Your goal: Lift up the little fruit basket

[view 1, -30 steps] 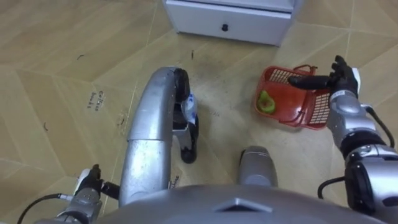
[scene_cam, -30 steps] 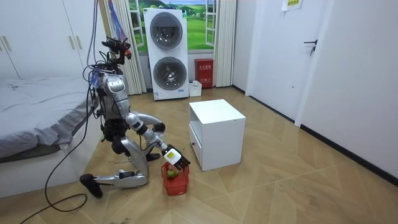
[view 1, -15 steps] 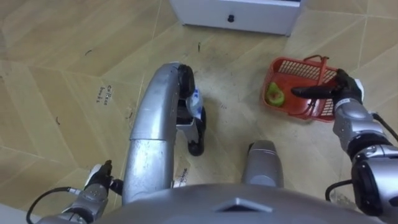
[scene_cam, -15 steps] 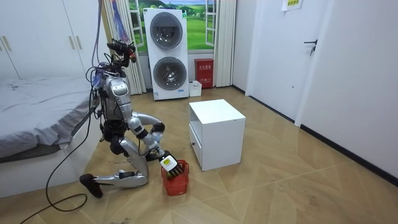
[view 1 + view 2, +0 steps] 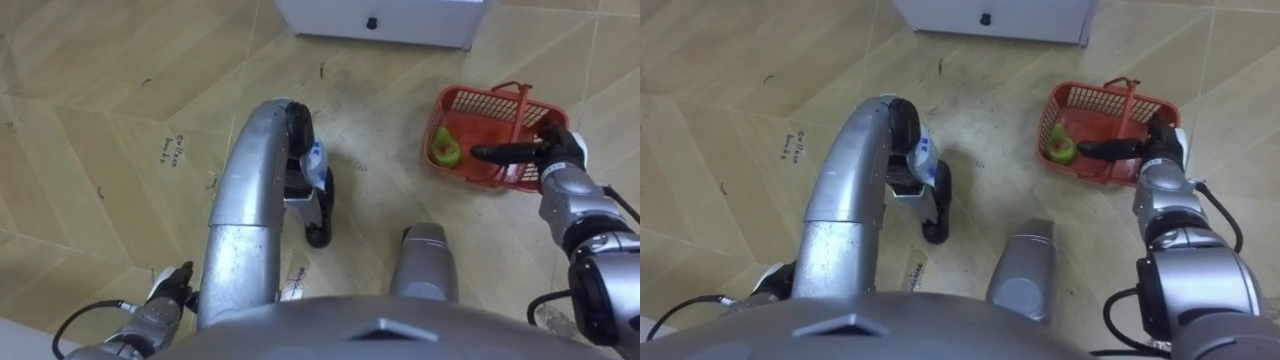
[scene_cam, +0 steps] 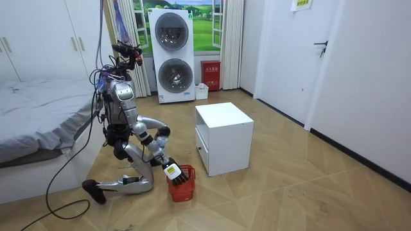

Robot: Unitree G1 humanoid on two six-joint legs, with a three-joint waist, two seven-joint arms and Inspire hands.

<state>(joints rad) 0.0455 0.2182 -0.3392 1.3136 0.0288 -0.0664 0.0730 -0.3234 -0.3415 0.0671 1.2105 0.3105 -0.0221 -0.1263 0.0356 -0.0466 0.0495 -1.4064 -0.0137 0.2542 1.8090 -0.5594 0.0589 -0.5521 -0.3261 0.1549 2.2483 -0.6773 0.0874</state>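
Lower than a second ago, our right hand (image 5: 556, 152) reaches over the near rim of the red fruit basket (image 5: 478, 104), fingers (image 5: 500, 152) outstretched, grasping nothing; a green fruit (image 5: 446, 150) lies inside.

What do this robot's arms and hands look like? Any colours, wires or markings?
The arms are silver-grey rounded shells; the right one shows dark bands at its joints. The right hand has slim black fingers and a small white tag on its back. The left hand is dark with a white patch, and a black cable loops beside its wrist.
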